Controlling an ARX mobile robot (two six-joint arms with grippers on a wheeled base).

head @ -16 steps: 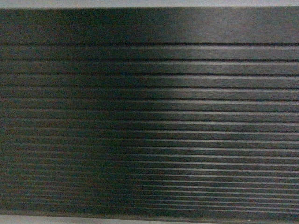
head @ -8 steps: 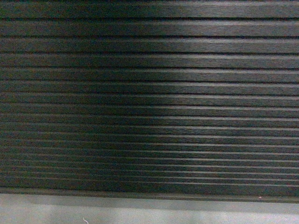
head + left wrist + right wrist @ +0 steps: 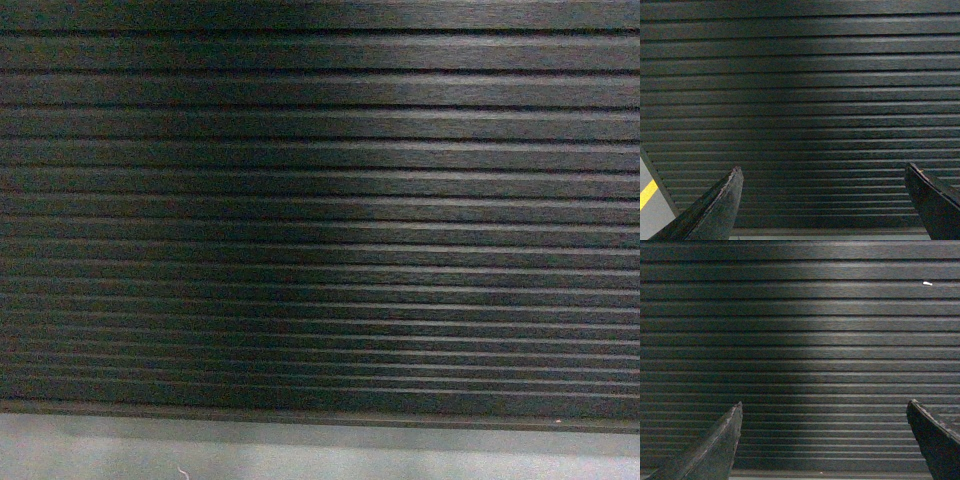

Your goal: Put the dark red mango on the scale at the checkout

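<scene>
Both hands are wide apart and hold nothing. Left hand (image 3: 825, 200) shows two dark fingertips (image 3: 722, 202) at the bottom of its own view, one on each side, with a big gap between them. Right hand (image 3: 825, 440) looks the same, with its fingertips (image 3: 720, 442) just as far apart. Each one points at a dark wall of long ridged slats (image 3: 320, 220) that run from side to side. The head view shows only this wall, with a strip of pale grey floor (image 3: 320, 455) under it. A bit of floor with a yellow line (image 3: 647, 194) shows at the left edge of the left wrist view. The dark red mango is not in any view, and neither is the scale or the checkout. So I cannot tell which way the mango lies from the hands, how its long side is turned, or which arm is nearer to it. My guess is that the robot has to look somewhere else to find the fruit and the scale, because this wall has nothing to grab.
</scene>
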